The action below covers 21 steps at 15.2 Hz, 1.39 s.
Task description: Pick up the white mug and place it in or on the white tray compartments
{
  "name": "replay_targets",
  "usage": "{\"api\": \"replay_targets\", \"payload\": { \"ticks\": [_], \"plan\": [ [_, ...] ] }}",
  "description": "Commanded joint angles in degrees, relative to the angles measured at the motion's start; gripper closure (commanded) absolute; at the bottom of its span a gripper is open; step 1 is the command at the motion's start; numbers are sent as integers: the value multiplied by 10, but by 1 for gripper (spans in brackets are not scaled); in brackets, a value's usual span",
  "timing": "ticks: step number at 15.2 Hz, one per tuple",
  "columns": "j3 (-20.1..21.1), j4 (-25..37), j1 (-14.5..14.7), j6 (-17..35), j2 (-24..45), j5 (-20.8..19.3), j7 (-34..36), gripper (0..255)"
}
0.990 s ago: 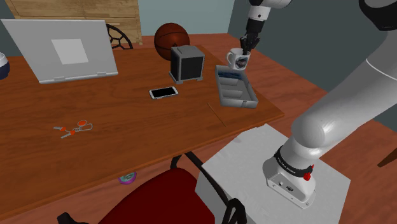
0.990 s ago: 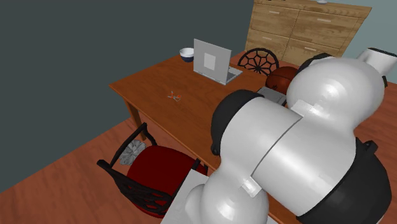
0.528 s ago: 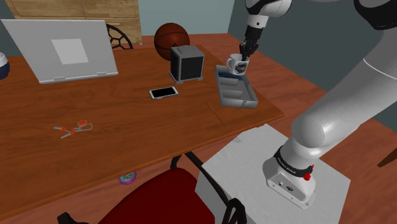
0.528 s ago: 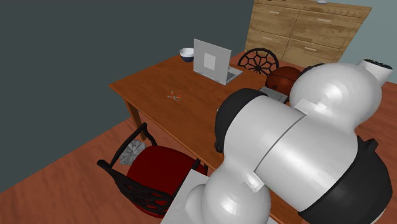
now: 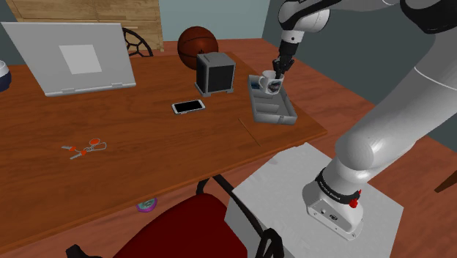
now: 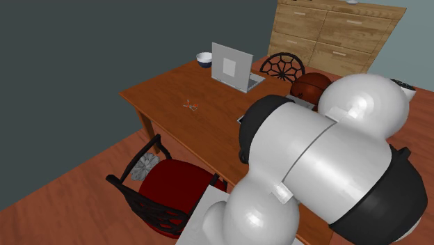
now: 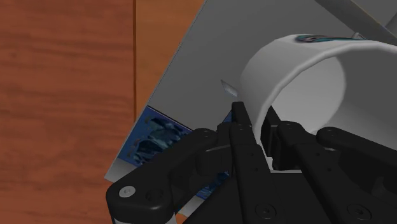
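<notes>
The hand [image 5: 280,72] clasps the white mug [image 5: 269,82] by its rim, low over the far end of the grey tray [image 5: 281,119], which lies near the edge of the surface [image 5: 146,157] at the shoulder view's right. The mug seems not yet set down; lowering and release remain.

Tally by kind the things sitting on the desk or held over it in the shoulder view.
laptop: 1
phone: 1
dark box: 1
basketball: 1
bowl: 1
scissors: 1
tray: 1
mug, in the pincer: 1
Total: 8
Not counted: small colourful thing by the near edge, seemingly on the floor.
</notes>
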Motion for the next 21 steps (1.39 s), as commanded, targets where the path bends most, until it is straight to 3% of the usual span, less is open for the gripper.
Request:
{"api": "replay_targets", "payload": {
  "ticks": [1, 10, 11, 16, 21],
  "plan": [
    [-1, -9, 0, 16, 6, 1, -2, 255],
    [-1, -17, 0, 29, 12, 3, -3, 255],
    [-1, -18, 0, 29, 11, 3, -3, 0],
    [-1, -17, 0, 29, 12, 3, -3, 0],
    [-1, 35, -1, -43, -9, -3, 0, 0]
  ]
}}
